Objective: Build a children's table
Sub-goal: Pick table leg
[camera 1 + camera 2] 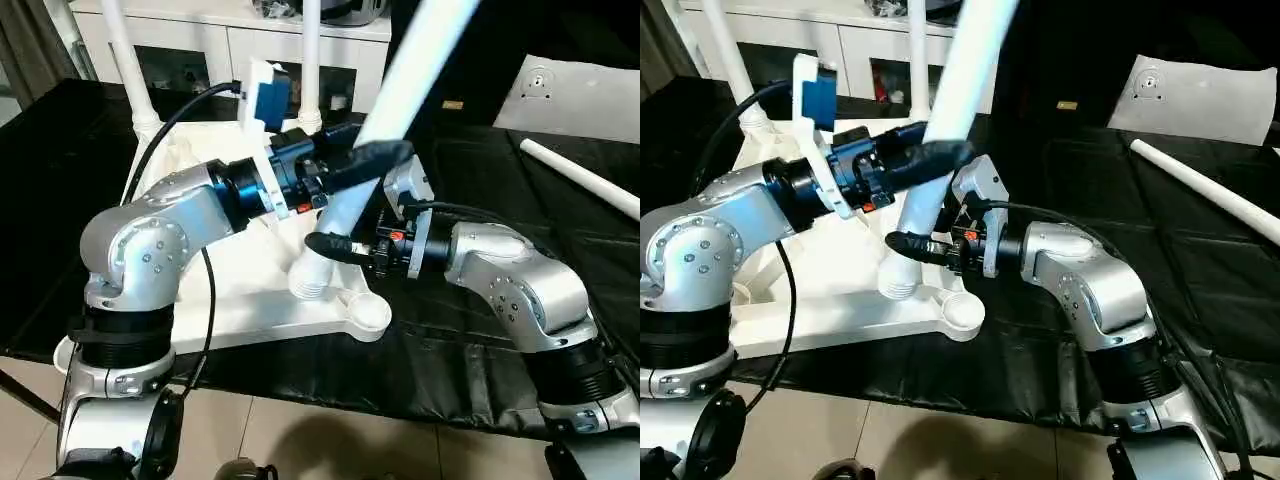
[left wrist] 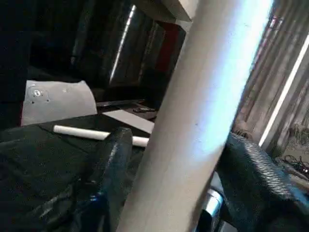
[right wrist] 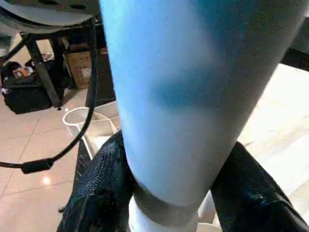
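Left gripper (image 1: 372, 158) black fingers straddle the tilted long white tapered tube leg (image 1: 405, 75), one finger (image 2: 112, 159) on each side in the left wrist view; whether they actually clamp it, cannot tell. Right gripper (image 1: 338, 243) fingers (image 3: 99, 186) grasp the same leg lower down, near its threaded bottom end, pressed on both sides in the right wrist view.

White plastic square tabletop (image 1: 240, 300) lies upside down on the black-covered worktop (image 1: 470, 330), toward its left side, near corner close to the worktop's front edge. Two more white tube legs stand upright in the far sockets: far-left leg (image 1: 125, 55) and far-right leg (image 1: 311, 55). Silver left forearm (image 1: 170, 225) reaches over the tabletop from the left edge. The held leg leans up and to the right, its bottom end touching or just above the tabletop beside the open round corner socket (image 1: 368, 314) at the near right corner; seated or not, cannot tell. Silver right forearm (image 1: 510, 275) comes in from the front right edge.

Fourth loose white tube leg (image 1: 580, 175) lies flat near the worktop's right edge, well apart from the tabletop. Small white panel with holes (image 1: 575, 95) lies at the far right corner.
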